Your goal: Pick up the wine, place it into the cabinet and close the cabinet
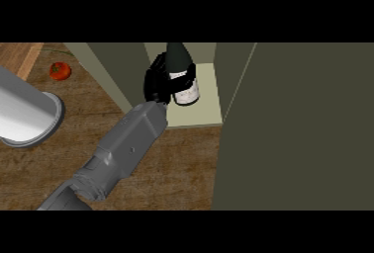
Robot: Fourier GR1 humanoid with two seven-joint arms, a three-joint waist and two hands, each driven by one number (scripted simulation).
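Wood-grain table (182,168) is stretching under my arm, with the cabinet (206,112) standing open ahead. My left hand (155,84) is holding the wine (184,84) upright inside the cabinet, fingers (159,64) wrapping round the bottle. I'm judging this as the placing step, nearly finishing. Next I'm needing to let go, back out without tipping it, then swing the door (306,123) shut.

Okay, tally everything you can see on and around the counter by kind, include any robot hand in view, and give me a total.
wine bottle: 1
tomato: 1
grey cylindrical container: 1
cabinet: 1
left hand: 1
Total: 5
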